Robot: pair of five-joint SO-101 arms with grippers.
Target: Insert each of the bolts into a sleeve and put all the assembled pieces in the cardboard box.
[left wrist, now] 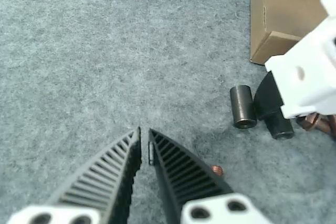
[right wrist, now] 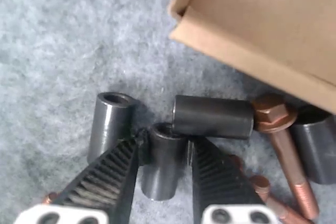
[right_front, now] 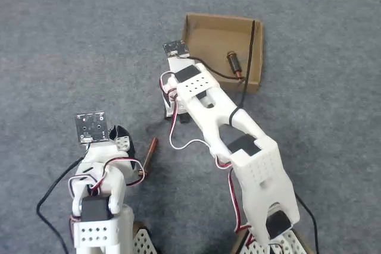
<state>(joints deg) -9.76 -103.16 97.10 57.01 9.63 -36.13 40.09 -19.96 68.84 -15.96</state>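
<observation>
1. Your right gripper is open just a little wider than one sleeve. It has one jaw on each side of this sleeve, very near to its wall. I judge that it does not squeeze yet, so it carries nothing.
2. This narrow opening has a reason, I think. A second sleeve lies just outside one jaw and a third sleeve lies across the far end. Wider jaws would push them.
3. A hex bolt touches the third sleeve with its head, but it is not inside it. These loose parts lie together on the carpet, just beside the box, so the way to the box is short.
4. Your left gripper is almost closed. You see only a thin slit between the jaws, and it holds nothing. It hangs low over bare carpet, well apart from the sleeves.
5. One bolt lies just beside the left gripper, probably the partner for the sleeve.
6. One assembled piece is already in the box, near its corner. The other parts wait outside, so most of the task remains.
</observation>
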